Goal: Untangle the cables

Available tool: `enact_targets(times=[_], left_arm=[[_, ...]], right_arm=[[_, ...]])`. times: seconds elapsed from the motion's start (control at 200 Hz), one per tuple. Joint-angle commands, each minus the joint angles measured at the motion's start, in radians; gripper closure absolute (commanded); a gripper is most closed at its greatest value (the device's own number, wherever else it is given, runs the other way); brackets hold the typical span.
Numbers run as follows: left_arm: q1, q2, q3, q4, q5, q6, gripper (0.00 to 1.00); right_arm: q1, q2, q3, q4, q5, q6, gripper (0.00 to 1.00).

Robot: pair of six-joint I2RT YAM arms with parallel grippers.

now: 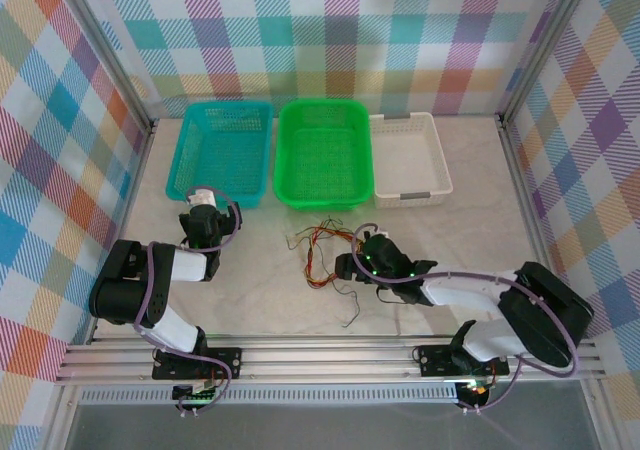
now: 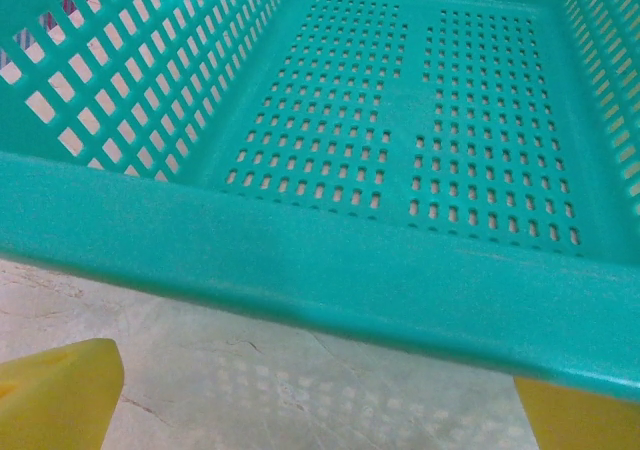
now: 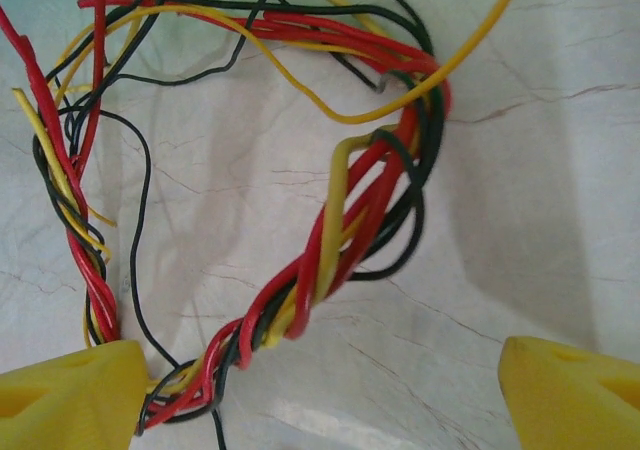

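The right gripper hangs low over the table with its 2 yellow fingers spread wide, gripping nothing. The cables lie on the tabletop between those fingers and just ahead of them. A twisted rope of red, yellow and black strands climbs from beside 1 finger, curves forward and closes into a loose loop. A 2nd braid runs along the far side of that same finger. The lower end of the rope passes right against the fingertip (whether it touches cannot be told). 1 orange-yellow strand arcs away ahead of the other finger, which stands apart from the bundle.

Seen from above, the tangle sits directly in front of this gripper, and a green basket lies beyond it, with a white basket off to the gripper's right.

The left gripper is also spread wide with nothing in it. The near rim of a teal basket crosses just ahead of its fingertips. The cables lie well apart from it, off to its right.
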Motion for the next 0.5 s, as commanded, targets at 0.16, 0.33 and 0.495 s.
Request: enact_targets(times=[0.16, 0.33, 0.495], left_arm=[[-0.001, -0.012, -0.004, 0.037, 0.005, 0.014, 0.00], [0.000, -0.046, 0.017, -0.032, 0.008, 0.007, 0.00], [0.002, -0.100, 0.053, -0.140, -0.009, 0.001, 0.00]], right_arm=[[0.044, 0.136, 0.052, 0.217, 0.016, 0.035, 0.30], [0.060, 0.181, 0.063, 0.306, 0.047, 0.022, 0.40], [0.062, 0.241, 0.099, 0.354, 0.025, 0.017, 0.54]])
